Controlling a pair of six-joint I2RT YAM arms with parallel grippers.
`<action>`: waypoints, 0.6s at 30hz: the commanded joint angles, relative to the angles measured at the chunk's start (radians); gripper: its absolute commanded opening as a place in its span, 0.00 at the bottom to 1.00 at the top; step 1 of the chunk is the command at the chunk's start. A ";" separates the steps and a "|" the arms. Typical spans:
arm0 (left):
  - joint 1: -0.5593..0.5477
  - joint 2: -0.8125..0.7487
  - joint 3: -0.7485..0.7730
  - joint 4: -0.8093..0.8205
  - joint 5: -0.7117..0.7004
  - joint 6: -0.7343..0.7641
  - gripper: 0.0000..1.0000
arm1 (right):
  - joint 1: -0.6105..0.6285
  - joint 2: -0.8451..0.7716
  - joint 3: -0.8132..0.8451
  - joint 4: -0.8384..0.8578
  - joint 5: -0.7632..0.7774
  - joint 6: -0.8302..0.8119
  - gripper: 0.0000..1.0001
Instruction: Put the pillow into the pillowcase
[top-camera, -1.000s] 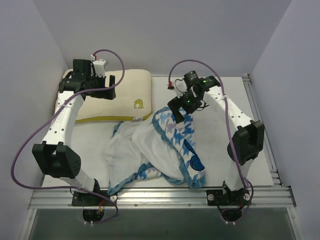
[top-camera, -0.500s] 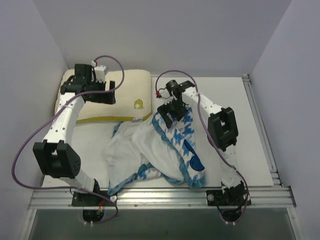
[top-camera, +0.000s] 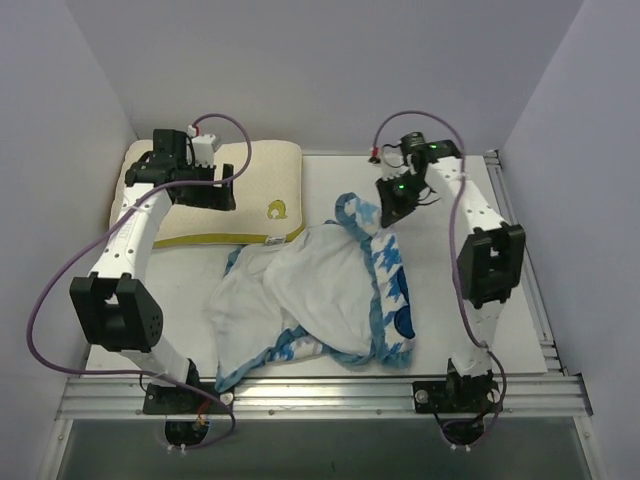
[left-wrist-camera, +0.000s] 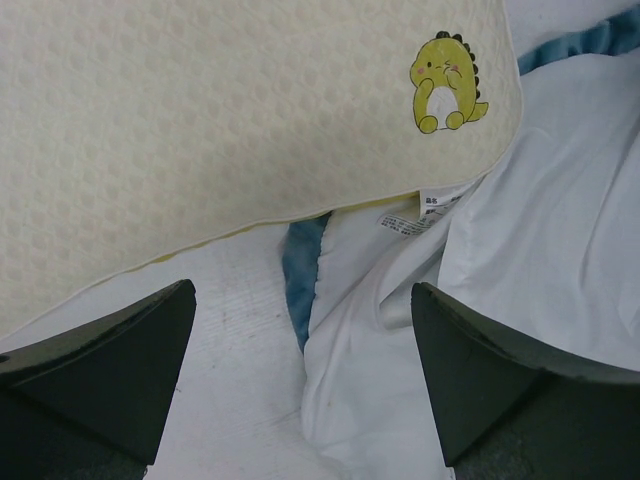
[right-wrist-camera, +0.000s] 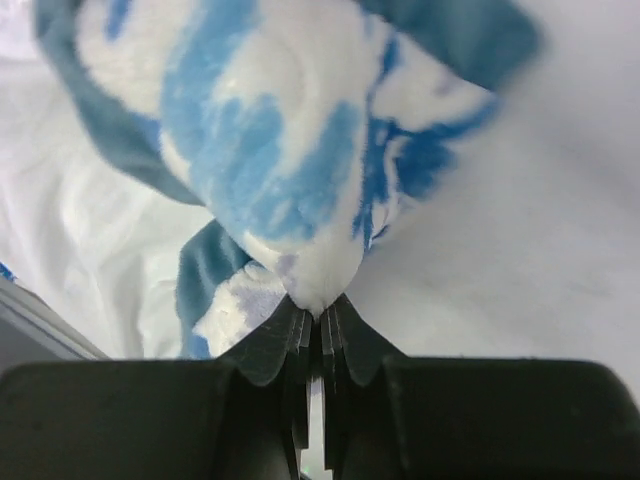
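Observation:
The cream dimpled pillow (top-camera: 255, 190) lies at the back left of the table, its yellow dinosaur logo (left-wrist-camera: 446, 83) near its right corner. My left gripper (top-camera: 205, 190) hovers over the pillow's front part, jaws wide open with nothing between them (left-wrist-camera: 303, 375). The pillowcase (top-camera: 310, 290) is crumpled mid-table, white inside up, blue-white pattern and teal trim along its right edge. My right gripper (top-camera: 388, 208) is shut on the pillowcase's upper right corner (right-wrist-camera: 300, 190), pulled up and back right; the fabric pinches between its fingertips (right-wrist-camera: 320, 305).
White table (top-camera: 450, 290) with grey walls at the back and both sides. A metal rail (top-camera: 320, 392) runs along the near edge by the arm bases. Purple cables loop over both arms.
My right gripper went to the pillowcase's top edge, closed on it, and has drawn that corner up and to the back right. The left gripper stays open over the pillow.

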 joint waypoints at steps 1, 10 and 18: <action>0.005 0.009 0.050 0.020 0.060 0.012 0.97 | -0.191 -0.184 -0.023 -0.117 -0.014 -0.131 0.00; -0.004 0.059 0.036 0.025 0.109 0.085 0.97 | -0.379 0.191 0.301 -0.012 0.402 -0.270 0.59; -0.112 0.038 -0.002 0.028 0.106 0.229 0.97 | -0.394 -0.124 -0.167 -0.152 0.297 -0.190 0.75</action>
